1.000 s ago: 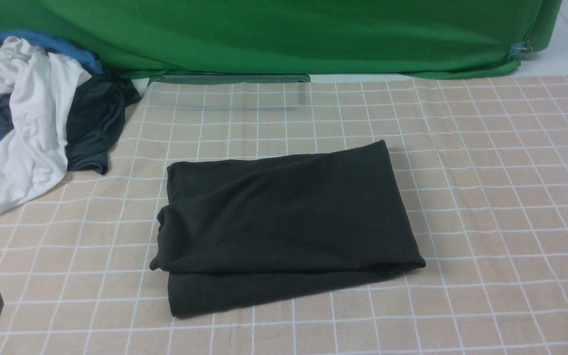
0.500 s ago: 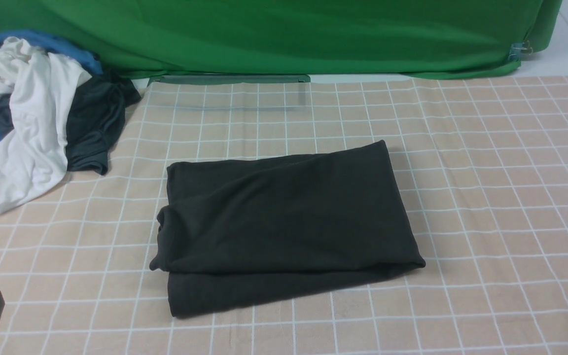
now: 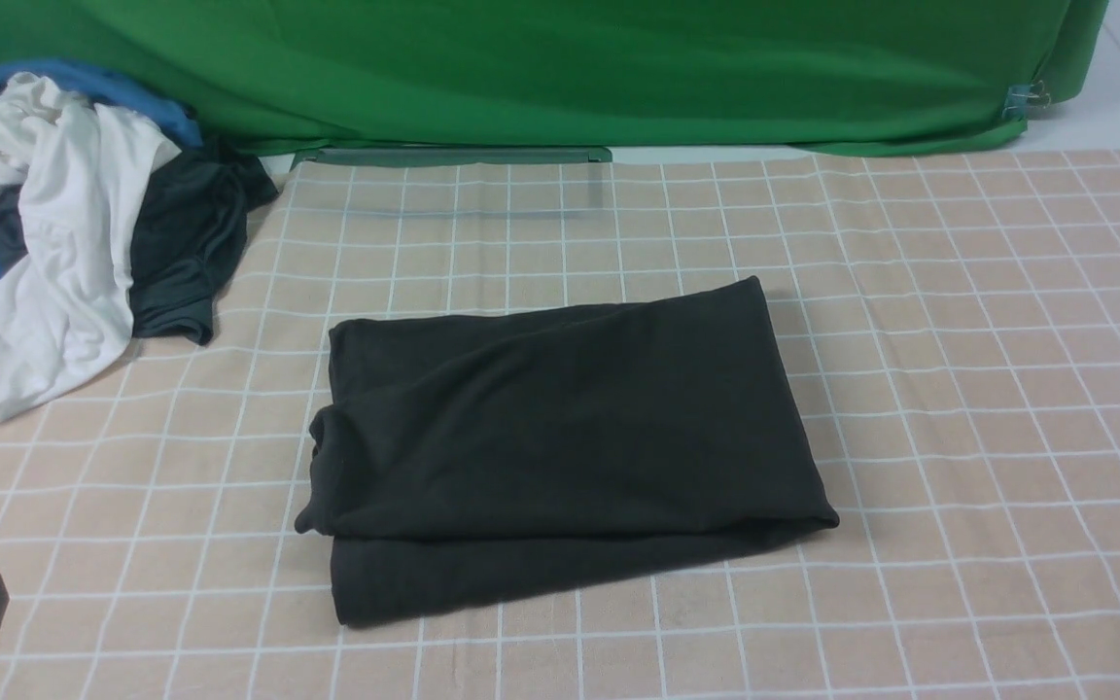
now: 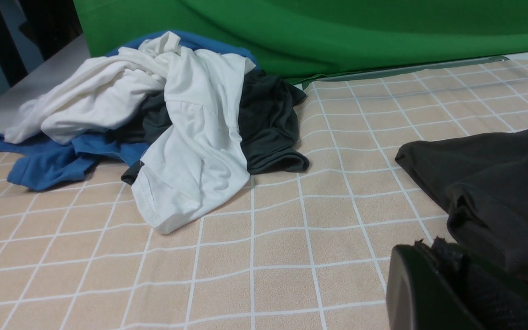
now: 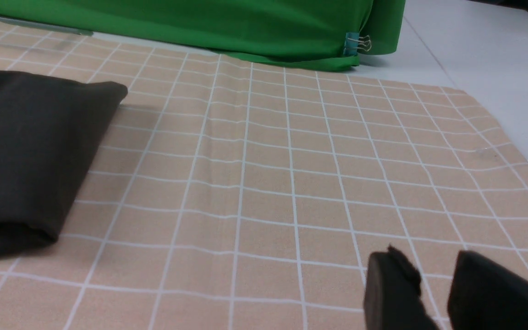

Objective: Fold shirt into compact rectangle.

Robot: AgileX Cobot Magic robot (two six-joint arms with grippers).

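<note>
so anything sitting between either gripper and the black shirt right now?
Nothing visible. The left gripper, shut, hovers well to the left of the shirt, only bare checked cloth between them. The right gripper, jaws apart and empty, has open cloth across to it. The clothes pile lies off to the left, behind.

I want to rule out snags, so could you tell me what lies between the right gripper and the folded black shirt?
Only bare checked cloth separates the right gripper from the shirt, as the right wrist view shows.
</note>
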